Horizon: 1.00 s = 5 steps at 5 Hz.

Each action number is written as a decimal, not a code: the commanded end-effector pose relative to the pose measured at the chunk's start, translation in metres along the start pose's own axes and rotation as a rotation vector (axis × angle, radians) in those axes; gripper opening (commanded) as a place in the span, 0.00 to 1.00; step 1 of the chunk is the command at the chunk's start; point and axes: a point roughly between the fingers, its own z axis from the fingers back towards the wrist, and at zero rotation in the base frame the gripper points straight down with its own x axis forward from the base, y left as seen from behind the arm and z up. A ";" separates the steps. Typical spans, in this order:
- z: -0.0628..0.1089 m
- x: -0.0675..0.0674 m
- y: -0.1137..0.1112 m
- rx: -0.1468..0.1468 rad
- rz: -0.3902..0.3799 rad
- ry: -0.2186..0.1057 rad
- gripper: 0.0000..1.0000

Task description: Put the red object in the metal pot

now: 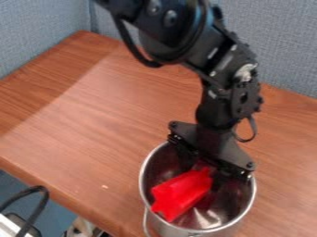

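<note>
**A:** How do the jaws stand in this view?

**B:** The gripper (205,169) points straight down into the mouth of the metal pot (155,169). Its black fingers (186,157) straddle the upper end of the red object (183,192). The picture is too coarse to show the gap between them clearly; the jaws read as open, and the red object sits between them, but no grip on it shows.

**A:** Where is the red object?

**B:** Inside the metal pot. It lies tilted, its upper end at the jaws and its lower end slanting down toward the pot's near left wall. Whether that lower end touches the bottom cannot be told.

**A:** And the pot itself?

**B:** It stands upright at the near edge of the bench (87,93), a brown wooden surface. Its shiny rim shows on the left and on the right, with the gripper covering part of the far rim.

**A:** What lies beyond that?

**B:** The black arm (186,42) rises from the gripper toward the top of the view. A grey-blue wall (31,28) stands behind the bench, and a dark cable (31,204) loops below the bench's near left edge.
</note>
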 end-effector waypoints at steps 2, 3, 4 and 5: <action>-0.003 -0.005 0.004 -0.012 -0.068 -0.010 1.00; -0.010 -0.005 -0.002 -0.001 -0.065 -0.006 0.00; -0.012 0.003 0.009 0.012 -0.096 -0.005 0.00; -0.015 0.008 0.018 0.013 -0.119 -0.008 1.00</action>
